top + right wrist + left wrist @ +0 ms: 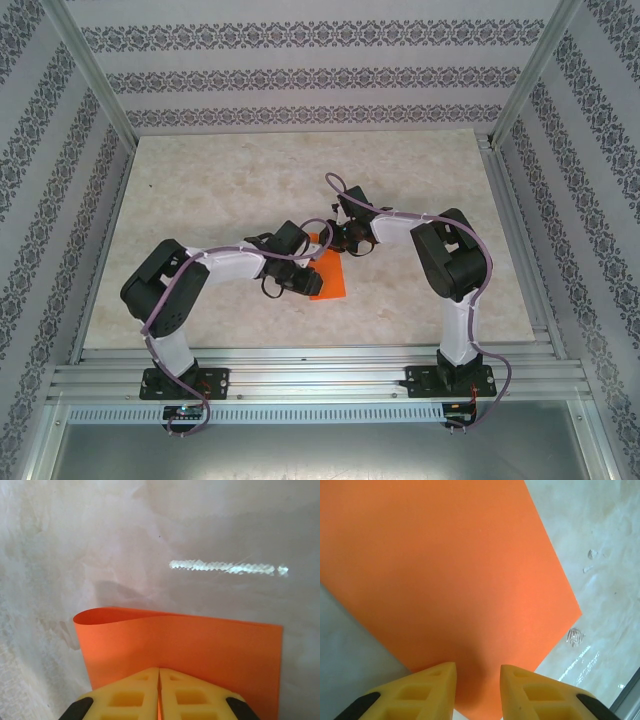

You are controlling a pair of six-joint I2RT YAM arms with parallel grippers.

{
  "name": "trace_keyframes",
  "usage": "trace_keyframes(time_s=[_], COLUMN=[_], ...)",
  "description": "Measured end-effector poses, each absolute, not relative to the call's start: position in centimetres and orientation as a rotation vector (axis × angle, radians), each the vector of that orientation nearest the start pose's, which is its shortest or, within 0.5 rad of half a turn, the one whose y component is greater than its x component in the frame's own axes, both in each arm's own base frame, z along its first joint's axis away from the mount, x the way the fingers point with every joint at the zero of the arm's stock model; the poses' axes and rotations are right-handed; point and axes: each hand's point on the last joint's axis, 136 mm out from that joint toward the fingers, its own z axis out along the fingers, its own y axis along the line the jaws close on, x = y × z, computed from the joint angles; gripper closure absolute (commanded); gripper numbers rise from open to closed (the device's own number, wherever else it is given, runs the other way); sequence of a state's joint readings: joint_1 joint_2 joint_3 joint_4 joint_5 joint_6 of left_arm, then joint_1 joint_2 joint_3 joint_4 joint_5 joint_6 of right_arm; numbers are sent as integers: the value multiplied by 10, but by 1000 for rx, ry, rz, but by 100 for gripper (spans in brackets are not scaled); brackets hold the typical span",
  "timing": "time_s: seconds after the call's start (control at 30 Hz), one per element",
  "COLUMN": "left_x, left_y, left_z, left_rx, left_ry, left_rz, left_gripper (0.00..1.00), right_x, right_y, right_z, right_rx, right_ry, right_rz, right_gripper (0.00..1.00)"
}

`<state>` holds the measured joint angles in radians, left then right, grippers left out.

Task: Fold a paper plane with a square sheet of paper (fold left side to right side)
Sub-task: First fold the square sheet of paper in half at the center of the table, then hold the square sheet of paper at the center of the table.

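Tabletop [200,200], pale and marbled, bears the square sheet of paper [332,280] at its middle, curled over itself, long axis near to far, tilted slightly. Right gripper [159,672] is shut, pressing on its far end; left gripper [477,672] has fingers narrowly parted over its left corner

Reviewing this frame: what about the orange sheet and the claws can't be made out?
Top external: the wrists cover much of the square sheet of paper; any crease is too small to see.
Left wrist: the bottom edge cuts off the left claw; its contact with the sheet is unclear.
Right wrist: the shut right claw hides the spot it presses; layers held unknown.
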<state>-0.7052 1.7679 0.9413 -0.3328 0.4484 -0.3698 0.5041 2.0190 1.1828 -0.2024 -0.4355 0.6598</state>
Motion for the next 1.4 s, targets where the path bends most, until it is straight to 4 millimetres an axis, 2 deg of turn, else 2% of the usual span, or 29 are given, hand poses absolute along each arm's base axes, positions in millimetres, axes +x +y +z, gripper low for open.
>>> trace_keyframes(time_s=[0.5,0.67,0.77,0.87,0.97,1.07,1.23,1.4], left_x=[203,190,202,232,260,273,270,273], left_y=[-299,-293,-299,-303,-302,-309,-308,-308], left_z=[23,33,57,85,96,82,36,33], left_rx=[701,708,686,619,559,534,486,467], left_ry=[2844,2888,2839,2755,2713,2735,2862,2865], left_rz=[-895,-911,-970,-1028,-1038,-1043,-1022,-1013], left_gripper=[69,71,73,75,76,77,77,77], right_x=[368,368,368,368,367,367,367,367], right_y=[286,286,286,286,286,287,286,287], right_z=[12,12,12,12,12,12,11,12], right_rx=[49,48,47,44,42,34,33,27], right_ry=[2789,2789,2789,2788,2789,2788,2788,2788], right_rz=[932,932,932,931,931,930,922,924], right_gripper=[91,91,91,91,91,91,91,90])
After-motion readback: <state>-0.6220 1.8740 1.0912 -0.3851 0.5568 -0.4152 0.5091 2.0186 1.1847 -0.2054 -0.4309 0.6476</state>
